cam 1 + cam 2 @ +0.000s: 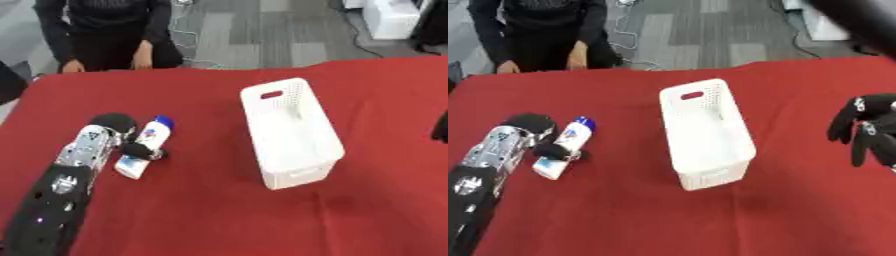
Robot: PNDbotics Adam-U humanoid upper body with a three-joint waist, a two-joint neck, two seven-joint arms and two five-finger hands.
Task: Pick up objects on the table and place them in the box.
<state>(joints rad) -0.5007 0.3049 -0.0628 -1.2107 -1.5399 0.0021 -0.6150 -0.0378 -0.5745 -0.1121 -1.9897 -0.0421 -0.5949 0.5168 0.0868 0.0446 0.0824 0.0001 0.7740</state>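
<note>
A white bottle (pixel 144 146) with a blue cap and a blue-and-red label lies on the red table at the left, cap pointing away from me. My left hand (pixel 98 137) lies along its left side. The fingers are curled near the cap end and the thumb (pixel 145 152) is hooked across the bottle's lower half. A white perforated box (pixel 300 174) with a handle slot stands right of the bottle, long side running away from me; nothing shows inside it. My right hand (pixel 870 129) hovers over the table's right edge, fingers hanging loosely and holding nothing.
The red cloth (pixel 192 210) covers the whole table, with bare cloth in front of the box and between box and bottle. Grey floor (pixel 254 30) lies beyond the far edge. A white cabinet (pixel 392 17) stands at the upper right.
</note>
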